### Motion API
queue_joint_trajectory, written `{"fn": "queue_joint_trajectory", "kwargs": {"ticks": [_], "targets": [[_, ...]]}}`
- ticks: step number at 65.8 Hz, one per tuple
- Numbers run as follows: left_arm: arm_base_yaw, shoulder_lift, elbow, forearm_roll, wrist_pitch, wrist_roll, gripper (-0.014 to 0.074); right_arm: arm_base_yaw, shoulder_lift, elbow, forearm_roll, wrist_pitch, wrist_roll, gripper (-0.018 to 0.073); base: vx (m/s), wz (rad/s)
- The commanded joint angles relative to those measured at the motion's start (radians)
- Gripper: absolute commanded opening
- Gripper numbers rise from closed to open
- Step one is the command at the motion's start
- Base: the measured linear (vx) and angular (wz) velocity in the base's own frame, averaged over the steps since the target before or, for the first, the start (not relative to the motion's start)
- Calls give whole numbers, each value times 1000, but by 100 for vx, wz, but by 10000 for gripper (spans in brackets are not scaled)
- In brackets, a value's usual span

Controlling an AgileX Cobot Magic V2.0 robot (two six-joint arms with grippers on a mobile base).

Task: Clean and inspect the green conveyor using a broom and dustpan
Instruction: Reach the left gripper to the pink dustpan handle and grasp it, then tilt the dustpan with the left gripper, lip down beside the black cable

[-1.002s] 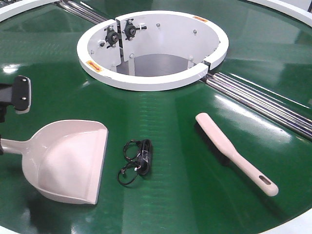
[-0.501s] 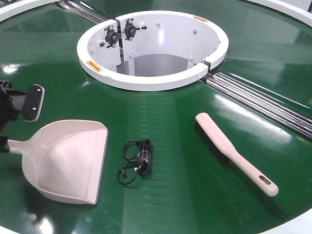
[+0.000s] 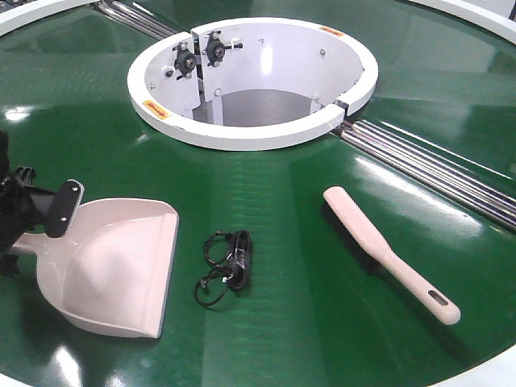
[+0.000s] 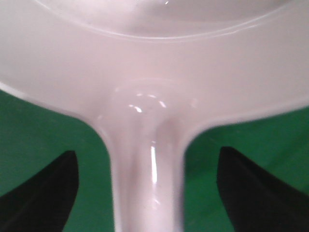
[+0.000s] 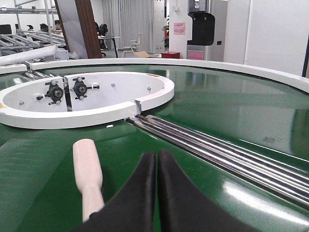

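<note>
Dustpan handle (image 4: 145, 145) of glossy beige plastic sits inside the parted left hand (image 4: 147, 162); black right hand (image 5: 157, 159) is pressed together.

Right gripper (image 5: 156, 155) at six o'clock, fingers (image 5: 142, 188) pressed together; the broom (image 5: 87, 169) lies at eight o'clock on the green conveyor (image 5: 231, 106), steel rollers (image 5: 217, 150) at four.

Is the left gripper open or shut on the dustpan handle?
Open. In the left wrist view, both black fingers of the left gripper stand clear of the dustpan handle, green conveyor showing between.
</note>
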Motion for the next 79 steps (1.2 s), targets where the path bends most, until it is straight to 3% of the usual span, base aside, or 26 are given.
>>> {"fn": "queue_joint_trajectory", "kwargs": {"ticks": [1, 15, 32, 52, 60, 72, 79], "targets": [[-6, -31, -16, 4, -53, 2, 509, -3, -10, 3, -8, -77, -2, -8, 0, 0], [-6, 10, -16, -12, -50, 2, 343, -3, -10, 3, -8, -77, -2, -8, 0, 0], [-9, -11, -21, -11, 11, 1, -4, -3, -10, 3, -8, -77, -2, -8, 0, 0], [-29, -105, -22, -7, 43, -67, -8, -3, -10, 3, -8, -77, -2, -8, 0, 0], [-38, -104, -57, 9, 107, -89, -8, -3, -10, 3, -8, -77, -2, -8, 0, 0], [-67, -100, -90, 106, 91, -195, -8, -3, -10, 3, -8, -77, -2, -8, 0, 0], [-93, -80, -90, 145, 97, -204, -8, -3, -10, 3, -8, -77, -2, -8, 0, 0]]}}
